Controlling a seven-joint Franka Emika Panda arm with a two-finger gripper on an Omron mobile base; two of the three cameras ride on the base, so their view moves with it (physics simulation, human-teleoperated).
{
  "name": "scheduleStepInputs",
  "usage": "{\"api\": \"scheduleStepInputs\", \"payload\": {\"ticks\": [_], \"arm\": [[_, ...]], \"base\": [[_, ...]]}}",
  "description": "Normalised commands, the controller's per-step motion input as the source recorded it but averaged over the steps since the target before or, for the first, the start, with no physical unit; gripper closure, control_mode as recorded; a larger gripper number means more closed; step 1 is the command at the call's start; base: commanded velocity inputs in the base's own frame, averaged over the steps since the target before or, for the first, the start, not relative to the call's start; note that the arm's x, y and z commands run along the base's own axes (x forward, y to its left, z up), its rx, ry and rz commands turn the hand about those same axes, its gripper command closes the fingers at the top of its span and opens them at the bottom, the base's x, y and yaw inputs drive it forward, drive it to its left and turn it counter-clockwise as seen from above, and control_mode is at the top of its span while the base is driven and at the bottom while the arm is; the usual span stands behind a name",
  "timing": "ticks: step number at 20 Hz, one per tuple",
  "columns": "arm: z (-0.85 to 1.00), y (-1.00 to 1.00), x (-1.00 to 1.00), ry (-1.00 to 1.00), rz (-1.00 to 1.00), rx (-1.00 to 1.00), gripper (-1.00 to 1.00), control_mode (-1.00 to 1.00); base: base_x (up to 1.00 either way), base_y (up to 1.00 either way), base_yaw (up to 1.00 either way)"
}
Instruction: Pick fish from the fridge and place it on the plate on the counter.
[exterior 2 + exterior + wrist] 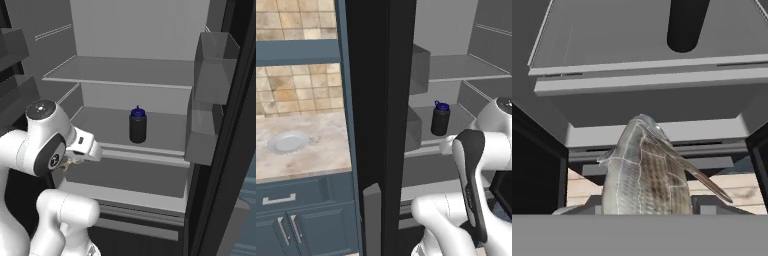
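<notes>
Jaws cannot be made out, since the fish (646, 172) rises from the bottom of the hand view and covers the place where the fingertips would show; that it sits so close and centred suggests it is being gripped, but whether the fingers are closed on it cannot be told. Largest in the scene is the fridge (140, 45), its black door swung wide so the grey shelves are reachable, with the arm reaching in low at the left of the opening as seen from the right base view. Left of the fridge in the left base view runs the counter (311, 155), beige stone over dark blue cabinets, well apart from the hand. On it lies the plate (288, 142), bare, which judging by the task is where the fish is meant to end up, so the carry across is not yet done. On the middle shelf stands a dark bottle (138, 125) with a blue cap, upright and beyond the hand, its base showing at the top of the hand view. The fish points its body away from the camera toward the shelf edge.
</notes>
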Motion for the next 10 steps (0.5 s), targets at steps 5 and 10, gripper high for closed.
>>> {"api": "scheduleStepInputs", "payload": {"ticks": [5, 10], "arm": [[0.23, -0.22, -0.21, 0.0, 0.0, -0.05, 1.0, -1.0], [0.28, -0.36, -0.21, 0.0, 0.0, 0.0, 1.0, -1.0]], "base": [[0.0, 0.0, 0.0], [0.0, 0.0, 0.0]]}}
